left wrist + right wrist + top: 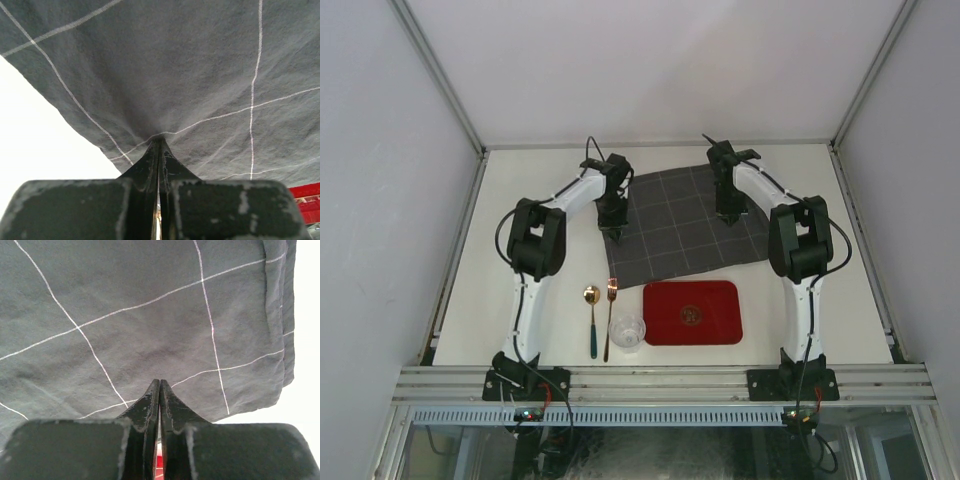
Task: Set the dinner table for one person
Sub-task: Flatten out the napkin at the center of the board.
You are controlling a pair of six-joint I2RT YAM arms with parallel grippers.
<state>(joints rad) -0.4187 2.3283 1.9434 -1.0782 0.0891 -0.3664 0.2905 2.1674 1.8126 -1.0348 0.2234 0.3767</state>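
1. From above, the table [520, 170] is a large off-white top that fills the floor of the enclosure, with a metal rail along its near edge where the two arm bases are bolted.
   - A dark grey checked cloth [685, 222] lies flat on its far middle part, turned a little askew.
   - The left gripper [613, 232] points down at the cloth's left edge, near the near-left corner.
   - The right gripper [731, 215] points down on the cloth's right half.
   - Nearer the rail, a red tray [692, 312] sits just clear of the cloth's near edge.
   - A glass [627, 332] stands just left of the tray. A fork [610, 318] and a spoon [591, 320] lie side by side left of the glass, handles toward the rail.
2. In the left wrist view, the left gripper [159, 142] has its fingers pressed together on the cloth [190, 75]. The fabric puckers into creases that run to their tips, so a pinch of it is caught. Bare table [30, 140] shows on the left and a corner of the tray [305, 192] at lower right.
3. In the right wrist view, the right gripper [159, 385] also has its fingers together, tips down on the cloth [150, 305]. Whether any fabric is caught between them cannot be told. The cloth's folded edge and bare table [306, 340] lie to the right.
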